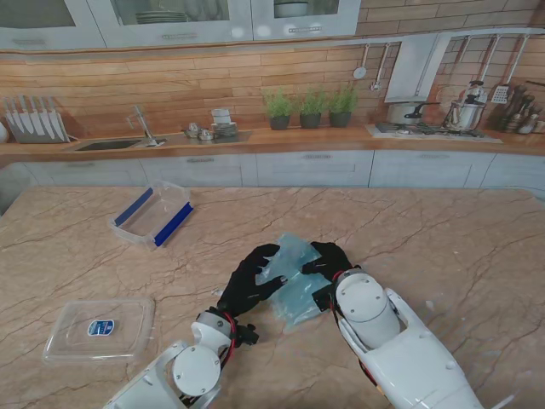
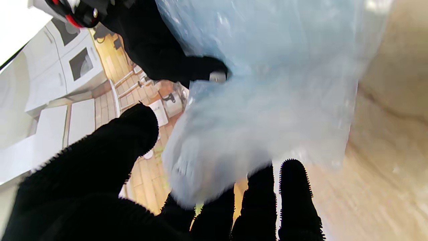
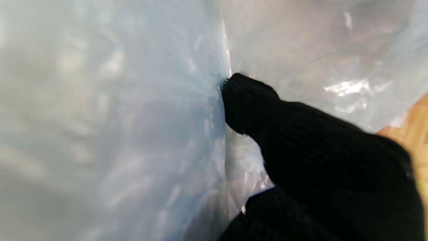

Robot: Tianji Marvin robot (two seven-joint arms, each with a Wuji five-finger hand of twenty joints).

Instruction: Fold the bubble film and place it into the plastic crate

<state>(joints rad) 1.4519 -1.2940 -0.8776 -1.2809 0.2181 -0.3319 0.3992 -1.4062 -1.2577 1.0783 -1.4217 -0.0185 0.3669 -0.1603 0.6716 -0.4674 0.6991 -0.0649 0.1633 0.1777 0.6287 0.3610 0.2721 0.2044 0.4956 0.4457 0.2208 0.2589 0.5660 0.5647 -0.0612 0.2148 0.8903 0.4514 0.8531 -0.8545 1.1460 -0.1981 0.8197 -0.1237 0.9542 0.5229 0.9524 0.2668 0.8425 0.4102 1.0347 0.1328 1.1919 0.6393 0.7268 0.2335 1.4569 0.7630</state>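
Pale-blue bubble film (image 1: 289, 277) hangs pinched in the right hand (image 1: 328, 260) at frame centre; the plastic crate (image 1: 152, 215) lies upper left, nearer the left hand.

Both arms converge at centre: left hand (image 1: 249, 279) and right hand (image 1: 329, 259), black-gloved, only the right hand's fingers (image 2: 294, 194) closed on the bubble film (image 1: 289, 277).
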